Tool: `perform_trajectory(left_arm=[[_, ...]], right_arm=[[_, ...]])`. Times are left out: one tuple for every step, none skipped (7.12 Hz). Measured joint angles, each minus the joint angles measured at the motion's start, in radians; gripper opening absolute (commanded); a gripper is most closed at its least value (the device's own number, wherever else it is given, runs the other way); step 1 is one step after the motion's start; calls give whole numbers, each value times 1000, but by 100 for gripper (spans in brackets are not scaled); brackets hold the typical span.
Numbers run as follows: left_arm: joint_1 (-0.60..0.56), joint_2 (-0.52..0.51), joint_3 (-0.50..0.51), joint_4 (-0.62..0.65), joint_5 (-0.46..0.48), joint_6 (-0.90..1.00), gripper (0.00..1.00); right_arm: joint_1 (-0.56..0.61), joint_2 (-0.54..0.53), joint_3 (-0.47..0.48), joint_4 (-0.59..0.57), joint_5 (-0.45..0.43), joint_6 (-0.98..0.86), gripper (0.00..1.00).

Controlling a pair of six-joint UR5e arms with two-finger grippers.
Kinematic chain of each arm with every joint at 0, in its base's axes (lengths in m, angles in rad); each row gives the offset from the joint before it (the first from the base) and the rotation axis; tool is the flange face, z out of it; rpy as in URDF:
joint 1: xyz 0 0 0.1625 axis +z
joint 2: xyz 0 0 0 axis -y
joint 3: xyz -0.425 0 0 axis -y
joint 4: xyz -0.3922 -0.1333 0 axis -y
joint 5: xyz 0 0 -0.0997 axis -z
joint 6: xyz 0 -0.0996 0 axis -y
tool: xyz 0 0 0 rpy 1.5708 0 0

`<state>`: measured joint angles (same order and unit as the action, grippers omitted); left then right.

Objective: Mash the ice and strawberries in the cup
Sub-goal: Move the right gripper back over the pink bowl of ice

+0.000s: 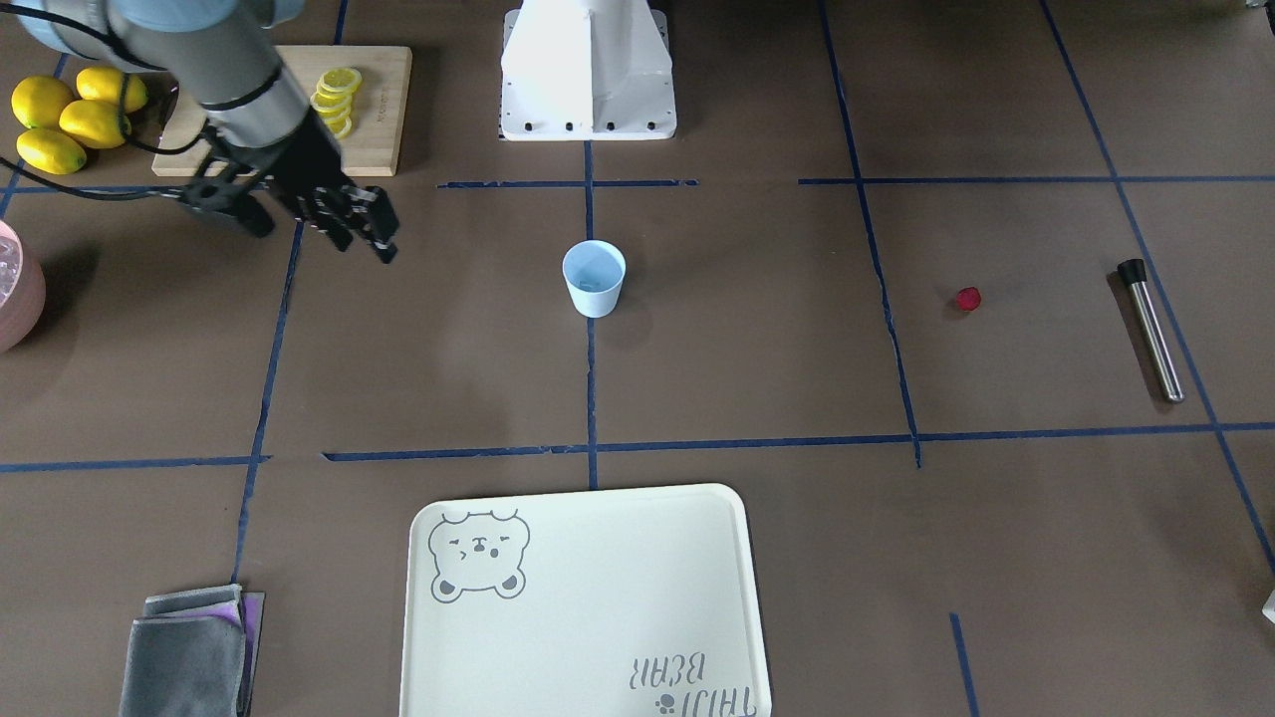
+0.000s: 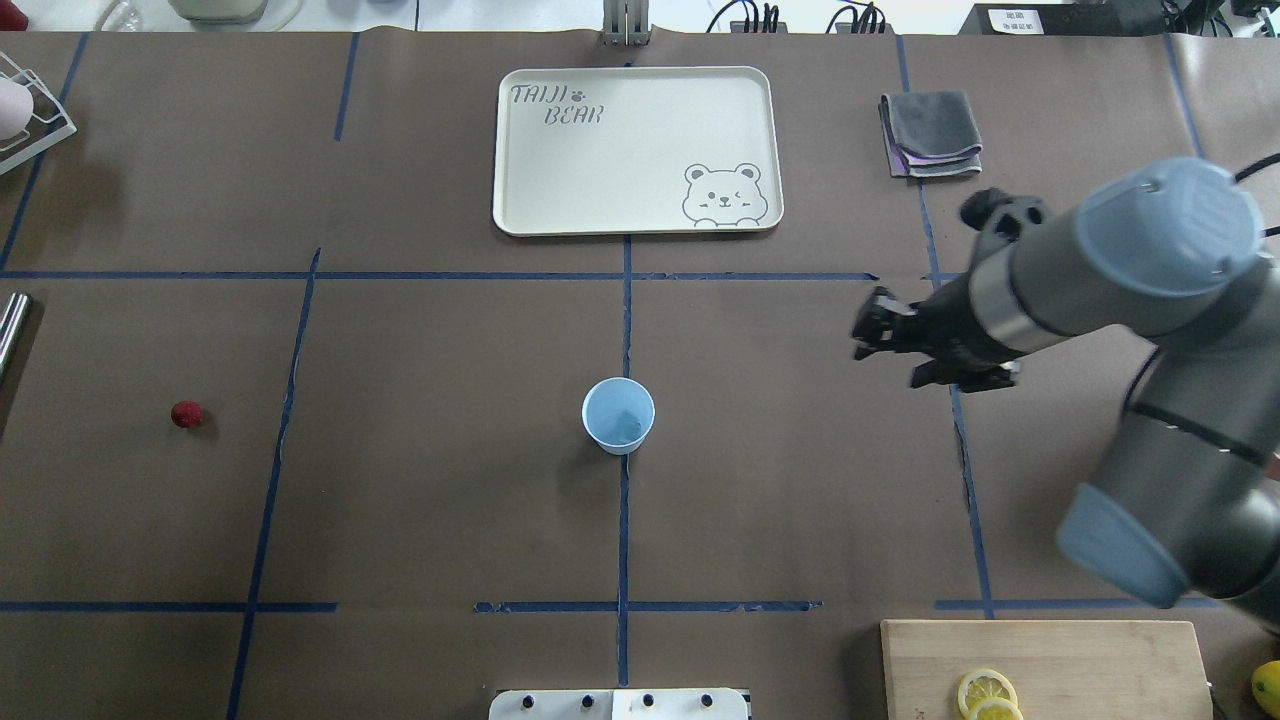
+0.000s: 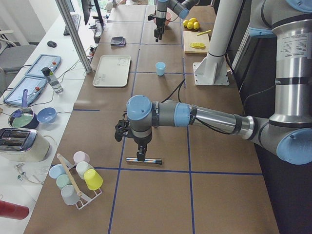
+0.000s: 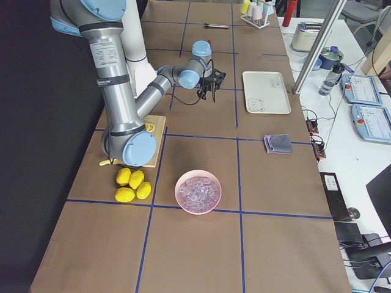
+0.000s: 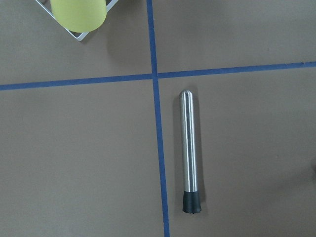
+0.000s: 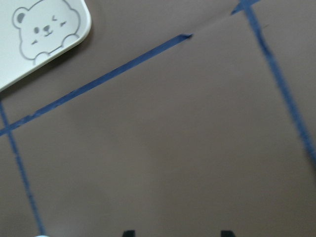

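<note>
The pale blue cup (image 1: 594, 279) stands upright at the table's middle, also in the overhead view (image 2: 618, 415); a faint glassy shape lies at its bottom. Clear ice (image 4: 198, 190) fills a pink bowl (image 1: 12, 299). The red strawberry (image 1: 968, 299) lies alone on the table (image 2: 186, 413). My right gripper (image 1: 349, 224) (image 2: 875, 325) hangs open and empty between the bowl and the cup. My left gripper (image 3: 141, 155) hovers just over a steel muddler (image 5: 190, 150); I cannot tell if it is open or shut.
A cream bear tray (image 1: 583, 607) lies at the table's far side from the robot. A cutting board (image 1: 383, 100) with lemon slices and whole lemons (image 1: 60, 119) are near the right arm. A folded grey cloth (image 1: 189, 652) and a rack of cups (image 3: 78, 178) sit at the edges.
</note>
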<state>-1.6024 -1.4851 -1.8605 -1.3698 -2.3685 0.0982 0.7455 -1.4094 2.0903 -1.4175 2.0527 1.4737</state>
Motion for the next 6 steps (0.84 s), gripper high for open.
perform_trajectory(left_arm=[[0,1,1,0,0,0,100],[-1,2,1,0,0,0,100],[-1,5,0,0,0,0,100],[-1,6,-1,-1,0,0,100],[-1,11,-8,0,0,0,100],[-1,20,-20,0,0,0,100]], right_arm=[[104,-134,34,4,57,-209,67],[208,-232,38,5,109,-408,70],[319,-308,7,5,152,-616,100],[411,-354,-44,5,183,-794,99],[467,-375,-90,5,201,-900,99],[492,-383,-124,5,208,-947,100]])
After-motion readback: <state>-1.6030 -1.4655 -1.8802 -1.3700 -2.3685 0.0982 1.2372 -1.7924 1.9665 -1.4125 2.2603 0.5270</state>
